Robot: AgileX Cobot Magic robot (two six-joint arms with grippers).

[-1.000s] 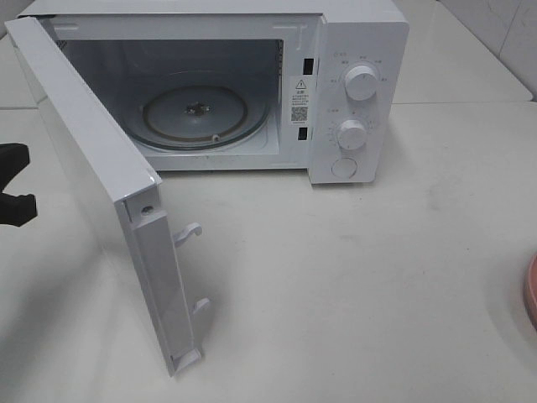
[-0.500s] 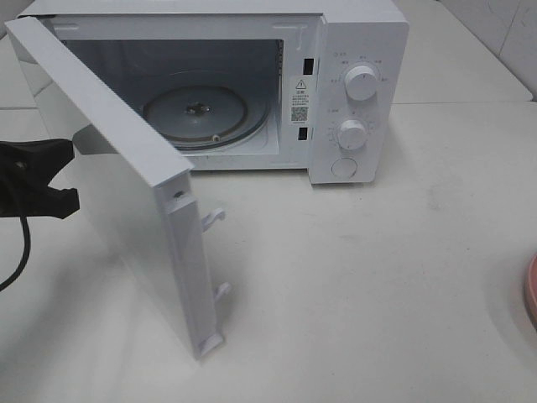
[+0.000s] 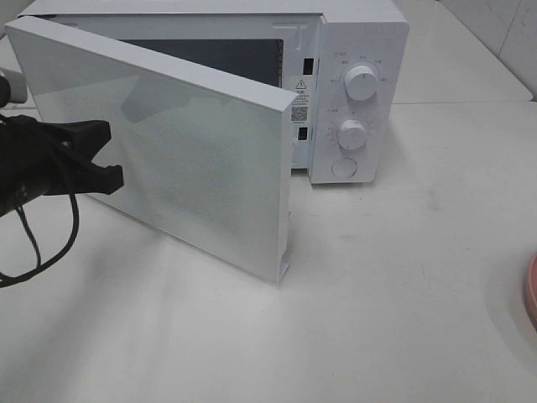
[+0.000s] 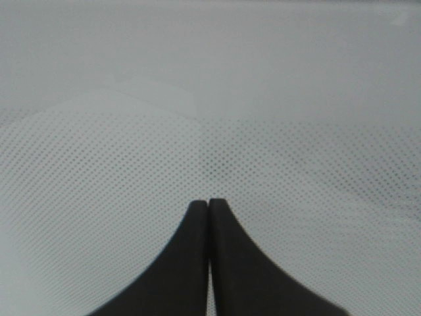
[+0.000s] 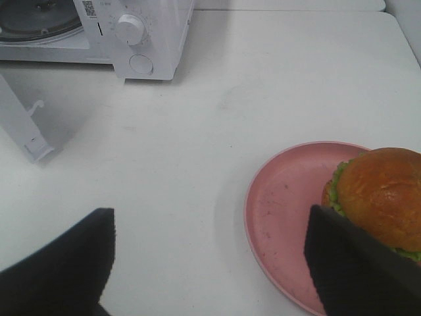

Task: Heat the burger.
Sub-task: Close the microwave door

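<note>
Glossy burger bun; smooth pink plate; dotted microwave door.

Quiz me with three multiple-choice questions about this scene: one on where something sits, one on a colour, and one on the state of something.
1. Where is the burger?
A) inside the microwave
B) on the plate
C) on the bare table

2. What colour is the plate?
A) pink
B) blue
C) green

3. How is the left end effector?
A) wide open
B) holding a cup
C) shut, with its fingers together

Answers:
1 B: the right wrist view shows the burger sitting on the plate.
2 A: the plate's rim and bare face are pink.
3 C: the left wrist view shows both black fingers pressed together, facing the microwave door.
</note>
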